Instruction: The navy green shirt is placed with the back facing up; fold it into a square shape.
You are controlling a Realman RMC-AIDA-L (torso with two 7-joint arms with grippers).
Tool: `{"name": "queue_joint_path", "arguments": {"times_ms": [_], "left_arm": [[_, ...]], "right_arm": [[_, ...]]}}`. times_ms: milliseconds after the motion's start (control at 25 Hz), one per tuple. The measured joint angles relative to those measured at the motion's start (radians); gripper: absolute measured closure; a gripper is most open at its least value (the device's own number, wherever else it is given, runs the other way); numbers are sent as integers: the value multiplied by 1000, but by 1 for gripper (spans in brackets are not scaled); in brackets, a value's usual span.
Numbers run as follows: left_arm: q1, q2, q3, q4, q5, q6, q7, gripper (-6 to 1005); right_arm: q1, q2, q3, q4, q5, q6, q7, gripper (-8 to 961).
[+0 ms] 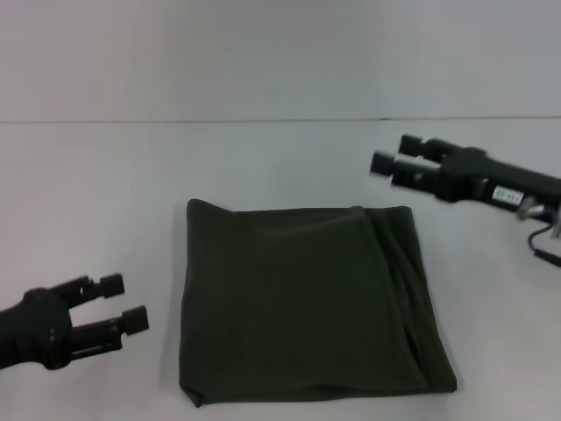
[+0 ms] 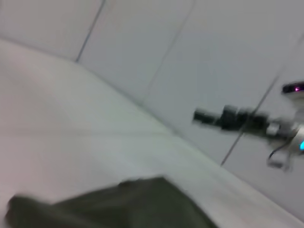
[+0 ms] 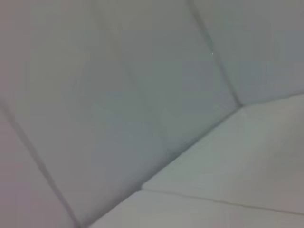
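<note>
Shirt (image 1: 302,303): folded, near-square, flat on desk (image 1: 105,193). Left gripper (image 1: 123,314) and right gripper (image 1: 381,162): both spread, empty, clear of cloth. Folding appears complete; next, perhaps straighten edges.

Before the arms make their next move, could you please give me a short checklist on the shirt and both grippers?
1. Shirt folded to a square: ok. The navy green shirt lies as a roughly square packet on the table.
2. Plain side up: ok, no lettering shows.
3. Edges tidy: not ok. Layers along its right edge sit slightly uneven, with a visible fold ridge.
4. Left gripper clear of cloth: ok. It is beside the shirt's left edge, open, holding nothing.
5. Right gripper clear of cloth: ok. It is beyond the far right corner, off the cloth.
6. Right gripper's finger state: open.
</note>
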Motion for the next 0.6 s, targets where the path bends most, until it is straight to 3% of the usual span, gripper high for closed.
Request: {"name": "queue_joint_path", "arguments": {"times_ms": [120, 280, 600], "left_arm": [[12, -5, -19, 5, -57, 54, 67, 140], [44, -8, -36, 10, -90, 79, 170, 139], [88, -35, -66, 14, -115, 80, 289, 139]], "right_arm": [[13, -1, -58, 16, -10, 5, -84, 31], [37, -4, -131, 1, -14, 66, -147, 31], [143, 1, -330, 2, -68, 308, -105, 332]]}}
